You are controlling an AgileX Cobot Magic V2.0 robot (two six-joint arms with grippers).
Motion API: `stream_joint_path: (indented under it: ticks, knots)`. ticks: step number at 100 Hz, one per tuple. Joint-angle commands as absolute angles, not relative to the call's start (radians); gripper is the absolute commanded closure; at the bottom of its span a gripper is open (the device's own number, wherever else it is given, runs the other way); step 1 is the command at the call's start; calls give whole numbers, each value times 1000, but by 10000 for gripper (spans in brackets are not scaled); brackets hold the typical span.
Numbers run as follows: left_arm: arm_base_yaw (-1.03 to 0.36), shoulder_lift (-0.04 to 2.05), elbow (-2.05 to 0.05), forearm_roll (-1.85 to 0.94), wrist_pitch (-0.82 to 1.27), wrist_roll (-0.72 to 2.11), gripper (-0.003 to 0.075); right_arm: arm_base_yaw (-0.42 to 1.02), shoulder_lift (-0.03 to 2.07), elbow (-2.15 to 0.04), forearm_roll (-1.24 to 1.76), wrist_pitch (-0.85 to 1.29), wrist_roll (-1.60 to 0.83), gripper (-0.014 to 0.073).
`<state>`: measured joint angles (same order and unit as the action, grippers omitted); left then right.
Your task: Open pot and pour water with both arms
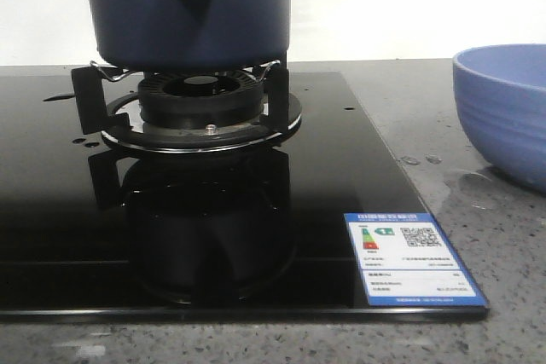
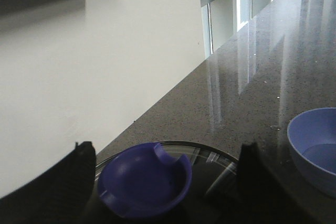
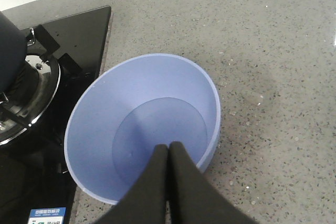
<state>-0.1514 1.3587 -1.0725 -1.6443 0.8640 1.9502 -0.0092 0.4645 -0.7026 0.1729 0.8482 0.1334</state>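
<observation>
The dark navy pot (image 1: 192, 14) stands on the gas burner (image 1: 200, 104), its handle stub with a round hole facing the front camera. In the left wrist view a glass lid (image 2: 212, 156) with a navy knob (image 2: 144, 179) covers it. My left gripper (image 2: 167, 149) is open, one dark finger on each side of the knob, not touching it. My right gripper (image 3: 168, 148) is shut and empty, fingertips pressed together above the inside of the periwinkle bowl (image 3: 142, 124). Neither gripper shows in the front view.
The bowl (image 1: 505, 112) sits on the speckled grey counter (image 3: 273, 66) to the right of the black glass hob (image 1: 341, 176). Water drops lie on the counter near it. A white wall (image 2: 79, 66) rises behind the pot. An energy label (image 1: 411, 255) is on the hob's front right corner.
</observation>
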Motion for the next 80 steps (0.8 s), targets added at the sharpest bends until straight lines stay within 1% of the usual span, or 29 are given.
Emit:
stream_joint_path:
  ticks: [1,21,63,80]
  knots:
    - [-159,1375,-1107,-1760,910,1974,179,-6,479,-739,160,780,122,657]
    - [-159,1439,-1107,-1788,975,2020,171,-6,479,-739,150,787,122,657]
    - [-159,1516,-1107,-1841,983,2041,173,-6,479,-739,150,784,122,657]
    - [-186,1528,-1109,-1859,983,2041,175,-6,479,-739,150,784,122,657]
